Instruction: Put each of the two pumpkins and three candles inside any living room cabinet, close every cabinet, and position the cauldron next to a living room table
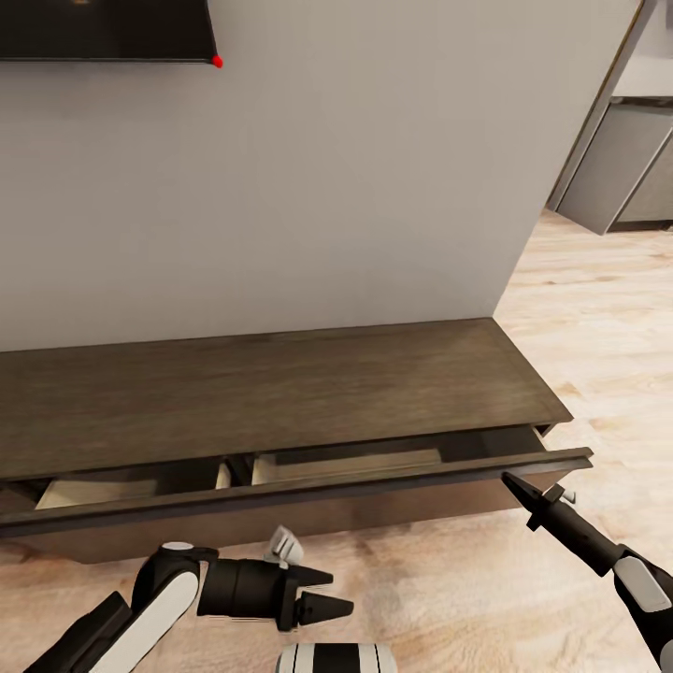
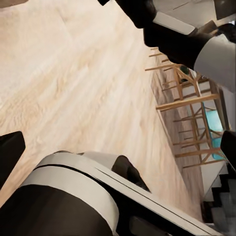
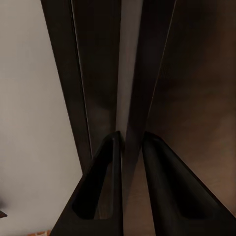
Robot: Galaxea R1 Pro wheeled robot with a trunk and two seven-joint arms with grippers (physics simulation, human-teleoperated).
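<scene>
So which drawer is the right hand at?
The right-end drawer of the cabinet; the right hand sits at its front's outer corner. The left drawer is nearer the left hand.

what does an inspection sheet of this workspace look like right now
surface: cabinet top is bare dark wood
job's things: cabinet drawer stands part open along the front, pale insides showing; pumpkins, candles, cauldron: nothing seen
clutter: nothing seen
grippers: right gripper has its tips at the drawer front's right end, fingers nearly together; left gripper hangs low over the floor, jaws apart, holding nothing
cables: nothing seen
surroundings: grey wall, dark screen with a red dot at its corner, wood floor, grey cupboards at far right
</scene>
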